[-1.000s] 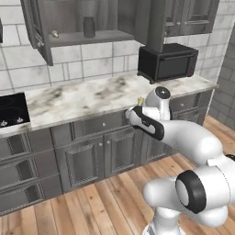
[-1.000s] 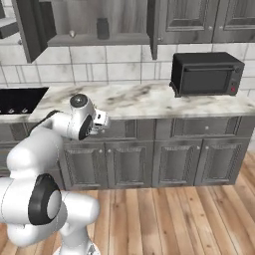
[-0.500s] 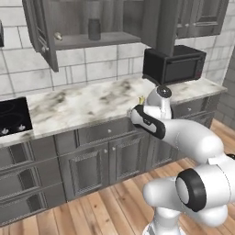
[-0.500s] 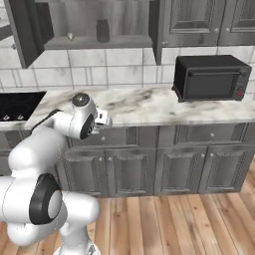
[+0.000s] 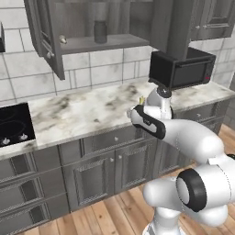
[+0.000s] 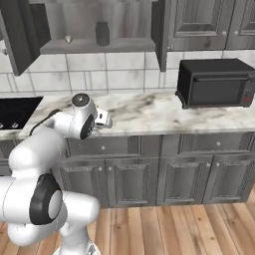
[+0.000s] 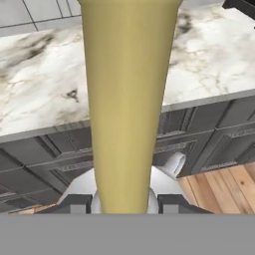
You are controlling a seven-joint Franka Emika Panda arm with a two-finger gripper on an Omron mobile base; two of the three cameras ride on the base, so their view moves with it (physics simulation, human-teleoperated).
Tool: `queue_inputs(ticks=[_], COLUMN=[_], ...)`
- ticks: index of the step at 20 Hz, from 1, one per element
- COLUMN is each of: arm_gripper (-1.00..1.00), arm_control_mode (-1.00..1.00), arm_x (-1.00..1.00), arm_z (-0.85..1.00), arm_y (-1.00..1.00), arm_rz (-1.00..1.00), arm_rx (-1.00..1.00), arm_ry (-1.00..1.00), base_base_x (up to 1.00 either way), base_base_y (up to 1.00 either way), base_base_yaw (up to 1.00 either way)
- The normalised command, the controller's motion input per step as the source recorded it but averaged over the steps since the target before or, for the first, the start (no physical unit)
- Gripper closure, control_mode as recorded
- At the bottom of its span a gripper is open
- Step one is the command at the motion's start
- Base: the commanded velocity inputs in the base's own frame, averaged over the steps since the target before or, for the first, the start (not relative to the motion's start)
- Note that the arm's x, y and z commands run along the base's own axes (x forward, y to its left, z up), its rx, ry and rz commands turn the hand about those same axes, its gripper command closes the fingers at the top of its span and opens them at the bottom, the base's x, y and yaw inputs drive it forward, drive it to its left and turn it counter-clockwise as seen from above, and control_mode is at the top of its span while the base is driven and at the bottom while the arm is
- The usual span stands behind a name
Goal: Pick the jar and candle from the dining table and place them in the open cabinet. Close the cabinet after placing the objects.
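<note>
My gripper (image 7: 124, 203) is shut on the yellow candle (image 7: 127, 99), which rises between the two dark fingertips; its silvery holder (image 7: 173, 164) peeks out beside the stick. In the left base view the gripper (image 5: 137, 106) hangs over the front edge of a marble counter, and a bit of yellow candle (image 5: 141, 99) shows there. The gripper (image 6: 105, 119) sits at the same edge in the right base view. The dark grey jar (image 5: 100, 31) (image 6: 102, 33) stands on the inner shelf of the open cabinet (image 5: 98, 43) (image 6: 94, 46) above. The dining table is out of view.
A black microwave (image 5: 181, 69) (image 6: 216, 82) stands on the marble counter (image 5: 82, 110) (image 6: 164, 112) to the right. A black cooktop (image 5: 13, 126) (image 6: 15, 112) lies at the left. The open cabinet doors (image 5: 46, 36) (image 6: 160, 35) jut outward. Dark grey drawers and doors run below the counter.
The whole scene has grown and shifted, so the base has driven closer to the counter. The gripper keeps the candle in the same hold.
</note>
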Motion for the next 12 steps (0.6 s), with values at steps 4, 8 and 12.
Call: queue_inputs(ticks=[4,8,12], arm_gripper=[1.0,1.0,1.0], arm_control_mode=[1.0,1.0,1.0], arm_x=[0.0,0.0,0.0], arm_z=[0.0,0.0,0.0], arm_y=[0.0,0.0,0.0], arm_rz=[0.0,0.0,0.0], arm_rx=[0.0,0.0,0.0], arm_ry=[0.0,0.0,0.0], base_base_x=[0.4,0.38,0.3], base_base_y=[0.34,0.36,0.37], base_base_yaw=[0.0,0.01,0.12])
